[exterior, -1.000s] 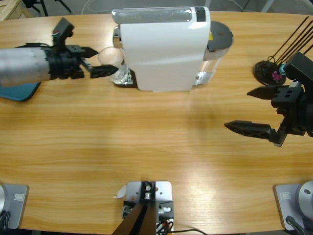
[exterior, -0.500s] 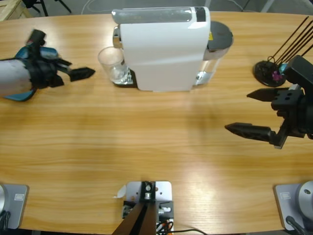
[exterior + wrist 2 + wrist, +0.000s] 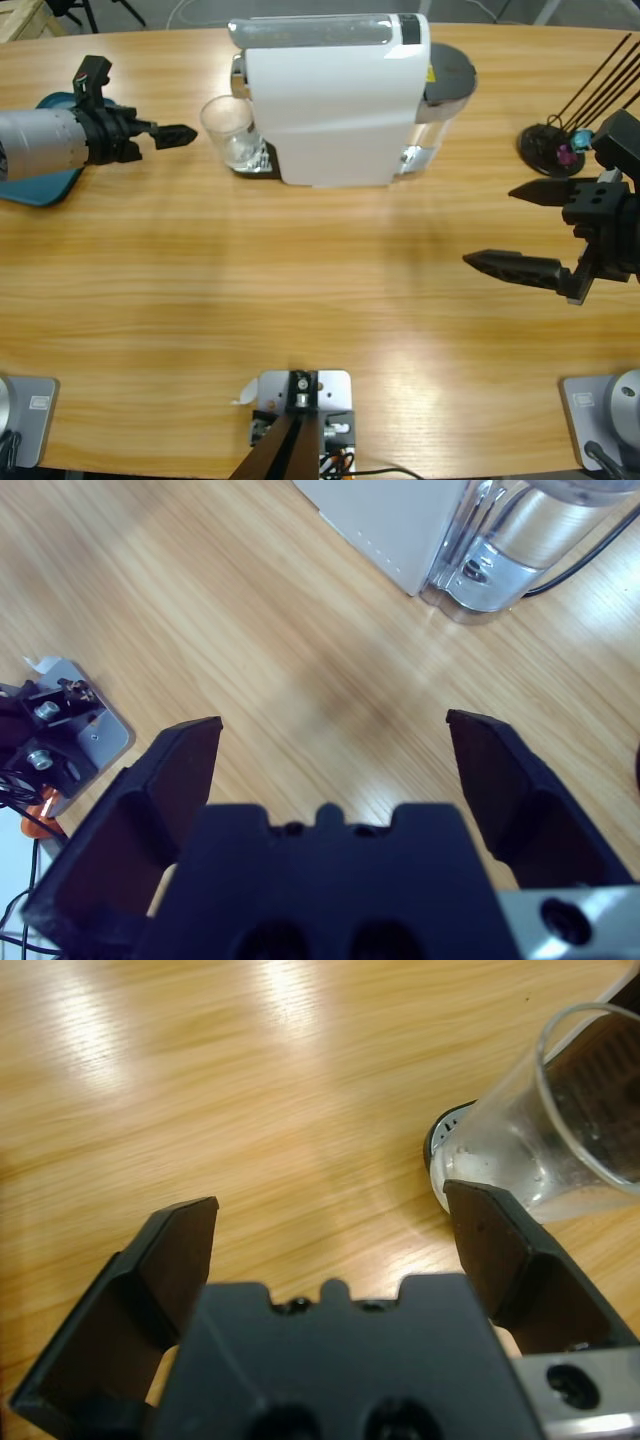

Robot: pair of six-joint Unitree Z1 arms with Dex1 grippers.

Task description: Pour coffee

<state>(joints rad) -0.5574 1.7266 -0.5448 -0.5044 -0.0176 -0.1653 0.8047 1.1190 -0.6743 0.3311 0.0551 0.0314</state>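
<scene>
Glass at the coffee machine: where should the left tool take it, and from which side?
Grip the glass around its side wall, below the rim, coming from its open left side: the white coffee machine blocks its right, and it stands upright. The left tool is open, already facing it.

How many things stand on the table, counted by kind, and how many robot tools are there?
Coffee machine: 1
Clear glass: 1
Dark holder with thin black sticks: 1
Blue flat item under the left arm: 1
Robot tools: 2, left tool and right tool, both open and empty
Total: 6
</scene>
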